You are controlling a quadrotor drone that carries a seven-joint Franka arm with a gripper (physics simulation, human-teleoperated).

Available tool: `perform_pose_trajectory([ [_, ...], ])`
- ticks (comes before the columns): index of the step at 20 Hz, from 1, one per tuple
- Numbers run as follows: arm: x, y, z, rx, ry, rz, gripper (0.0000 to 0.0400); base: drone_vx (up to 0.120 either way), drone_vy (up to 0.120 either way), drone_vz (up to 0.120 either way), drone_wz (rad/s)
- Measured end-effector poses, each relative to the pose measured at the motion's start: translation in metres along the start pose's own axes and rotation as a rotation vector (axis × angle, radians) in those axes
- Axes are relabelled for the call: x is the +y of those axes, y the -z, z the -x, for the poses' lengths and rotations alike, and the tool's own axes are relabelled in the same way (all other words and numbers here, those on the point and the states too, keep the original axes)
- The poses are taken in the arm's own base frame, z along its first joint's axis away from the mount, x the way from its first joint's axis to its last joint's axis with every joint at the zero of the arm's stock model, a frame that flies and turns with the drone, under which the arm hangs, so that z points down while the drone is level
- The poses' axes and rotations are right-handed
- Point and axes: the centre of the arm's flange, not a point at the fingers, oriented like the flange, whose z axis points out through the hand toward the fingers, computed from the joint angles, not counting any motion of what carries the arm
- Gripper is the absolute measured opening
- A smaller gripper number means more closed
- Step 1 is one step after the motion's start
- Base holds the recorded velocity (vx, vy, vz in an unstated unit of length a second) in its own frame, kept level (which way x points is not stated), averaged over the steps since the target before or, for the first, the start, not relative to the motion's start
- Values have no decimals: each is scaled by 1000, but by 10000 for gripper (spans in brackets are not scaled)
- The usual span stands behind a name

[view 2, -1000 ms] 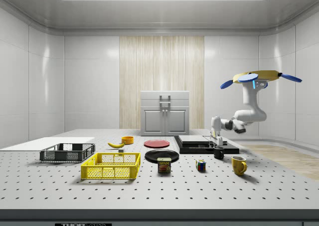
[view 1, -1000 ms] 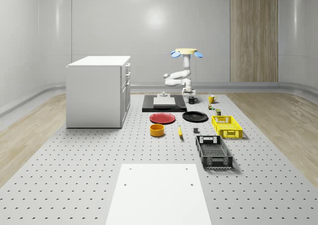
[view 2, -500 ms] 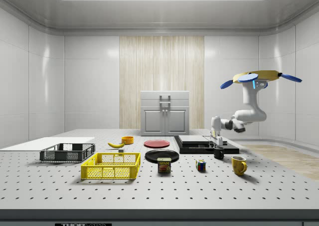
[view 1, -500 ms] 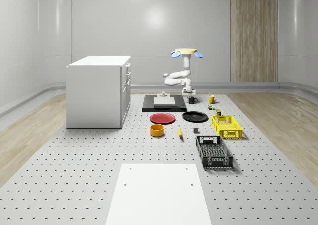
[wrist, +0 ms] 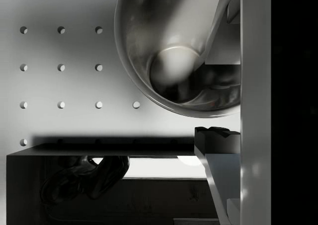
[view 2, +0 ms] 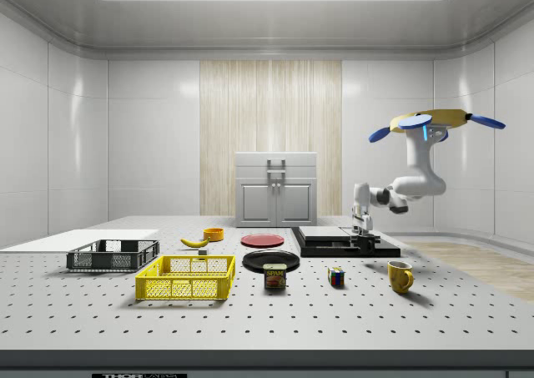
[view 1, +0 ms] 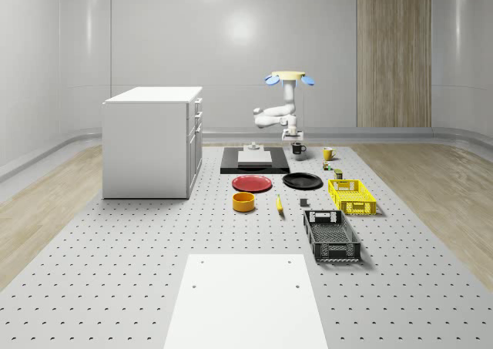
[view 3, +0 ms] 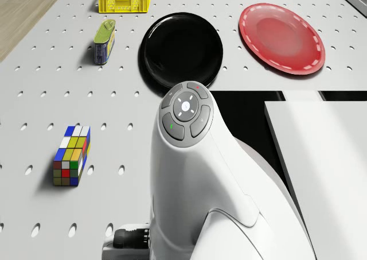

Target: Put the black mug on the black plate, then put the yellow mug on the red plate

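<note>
Grey perforated table (view 1: 115, 272) in a white-walled room w/ a wood panel at the back. Drone (view 1: 289, 78) hovers above the table's far end, just beyond the black slab (view 1: 231, 166); arm bends down from it. Gripper (view 1: 296, 140) hangs by the slab's corner on the whole-scene view's right, fingers pinching the black mug (view 1: 297, 148) by its rim: in wrist view one finger (wrist: 218, 31) sits inside the mug's (wrist: 174, 56) wall, the other (wrist: 218, 140) outside. Mug is off the table, held upright, clear gap below it in side view (view 2: 365, 238).

Black plate (view 1: 302, 181) lies nearer the camera than the mug, bare; in drone view it (view 3: 182, 47) is past the arm's wrist. Red plate (view 1: 252, 183) just beside it, on the whole-scene view's left, also bare. Yellow mug (view 1: 327, 153) stands on the table, near the gripper, to the whole-scene view's right. Rubik's cube (view 3: 71, 155) and a tin (view 3: 104, 40) sit on the table near the black plate.
</note>
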Motion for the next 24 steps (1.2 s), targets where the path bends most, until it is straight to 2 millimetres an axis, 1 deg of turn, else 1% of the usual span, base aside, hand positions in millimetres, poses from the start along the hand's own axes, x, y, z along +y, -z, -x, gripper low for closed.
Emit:
perform_pose_trajectory([
  [3,0,3,0,0,0,0,110,107,0,107,0],
  [24,0,5,0,0,0,0,110,120,0,0,0],
])
